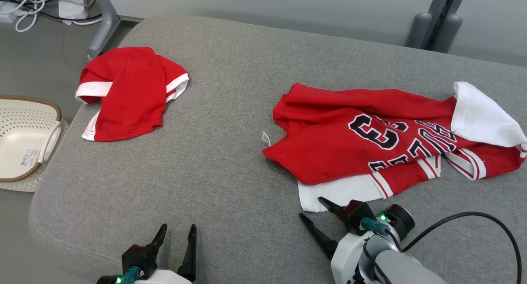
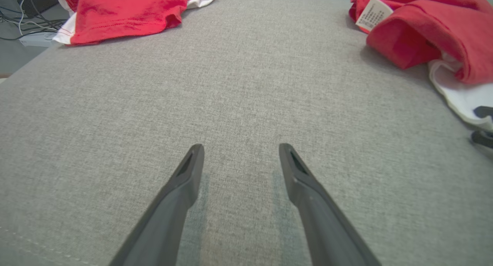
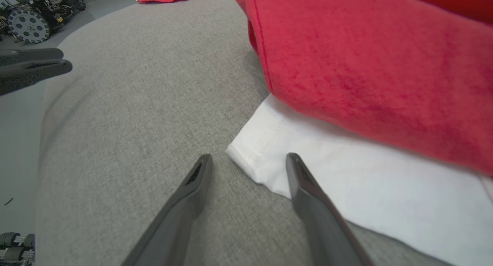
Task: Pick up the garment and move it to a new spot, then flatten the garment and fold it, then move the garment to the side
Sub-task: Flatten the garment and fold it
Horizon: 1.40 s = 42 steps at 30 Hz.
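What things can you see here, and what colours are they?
jersey: one, red with white parts and black letters, crumpled on the right of the cushion
small garment: one, red with white trim, far left of the cushion
cushion: one, grey, under both garments
basket: one, cream with a brown rim, on the floor at the left
cables: several, black and white, on the floor, far left
left gripper: one, dark fingers, open, over bare cushion near the front edge
right gripper: one, dark fingers, open, at the jersey's white near corner
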Motion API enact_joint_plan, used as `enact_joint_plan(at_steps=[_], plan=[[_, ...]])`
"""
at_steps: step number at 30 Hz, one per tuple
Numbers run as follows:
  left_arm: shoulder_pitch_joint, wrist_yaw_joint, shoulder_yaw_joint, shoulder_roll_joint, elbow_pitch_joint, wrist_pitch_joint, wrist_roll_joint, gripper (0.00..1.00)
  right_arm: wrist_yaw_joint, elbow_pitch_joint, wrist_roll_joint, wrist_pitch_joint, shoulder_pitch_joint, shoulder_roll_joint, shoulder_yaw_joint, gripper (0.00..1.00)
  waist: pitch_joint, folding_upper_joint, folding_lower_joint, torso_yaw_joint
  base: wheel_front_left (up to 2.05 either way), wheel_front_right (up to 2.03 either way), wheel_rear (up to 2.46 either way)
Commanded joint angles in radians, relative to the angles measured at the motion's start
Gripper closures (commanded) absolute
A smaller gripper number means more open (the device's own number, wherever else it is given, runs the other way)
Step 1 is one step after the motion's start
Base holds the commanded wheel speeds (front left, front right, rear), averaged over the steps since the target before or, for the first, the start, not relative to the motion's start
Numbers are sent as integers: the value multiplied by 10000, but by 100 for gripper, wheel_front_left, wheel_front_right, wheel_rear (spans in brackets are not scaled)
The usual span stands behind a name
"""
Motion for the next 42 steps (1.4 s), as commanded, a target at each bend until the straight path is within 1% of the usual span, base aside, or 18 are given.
enact_joint_plan(at_steps=[1, 2, 3, 4, 7, 11, 13, 17, 21, 24, 29, 34, 36, 42], plan=[[-17, 62, 11, 32, -16, -5, -94, 0, -1, 248, 121, 18, -53, -18, 109, 53, 47, 0, 0, 38, 0, 0, 0], [-15, 76, 12, 32, -21, -5, -94, 0, -1, 358, 101, 20, -98, -22, 184, 63, 63, 0, 0, 38, 0, 0, 0], [-13, 96, 12, 32, -33, -5, -112, 0, -1, 456, 147, 20, -118, -16, 224, 91, 76, 0, 0, 28, 0, 0, 0], [-11, 102, 23, 34, -40, -5, -138, 0, -1, 545, 207, 21, -132, -10, 230, 100, 85, 0, 0, 3, 0, 0, 0], [-9, 122, 74, 32, -52, -5, -132, 0, -4, 532, 306, 29, -241, -68, 50, 100, 99, 0, 0, -99, 0, 0, 0], [-83, 135, 100, 32, -83, -5, -144, 0, -3, -267, 173, 5, -170, -450, -999, 100, 56, 0, 0, -402, 0, 0, 0], [-112, 101, 155, 34, -79, -5, -86, 0, -3, -832, 14, 5, 92, -685, -1792, 100, -3, 0, 0, -616, 0, 0, 0], [-94, 83, 300, 34, -70, -5, 38, 0, -3, -2253, -432, 2, 661, -1257, -3714, 100, -164, 0, 0, -1113, 0, 0, 0], [-106, 6, 454, 35, -15, -5, 141, 0, -3, -3693, -917, 3, 1087, -1456, -5491, 100, -322, 0, 0, -1604, 0, 0, 0], [-137, -76, 487, 32, 10, -5, 212, 0, -3, -4523, -1225, 3, 1129, -1503, -6427, 100, -422, 0, 0, -1890, 0, 0, 0], [-84, -89, 473, 34, 104, -5, 195, 0, -3, -5297, -1539, 3, 854, -1663, -7191, 100, -605, 0, 0, -2191, 0, 0, 0], [82, -146, 557, 35, 171, -5, 299, 0, -3, -5689, -1795, 3, 769, -1951, -7656, 100, -797, 0, 0, -2336, 0, 0, 0], [173, -157, 634, 35, 187, -5, 333, 0, -3, -5749, -1901, 5, 1196, -1968, -7976, 100, -887, 0, 0, -2407, 0, 0, 0], [280, -174, 776, 34, 178, -5, 415, 0, -3, -5566, -1959, 3, 2639, -1737, -8332, 100, -928, 0, 0, -2602, 0, 0, 0]])
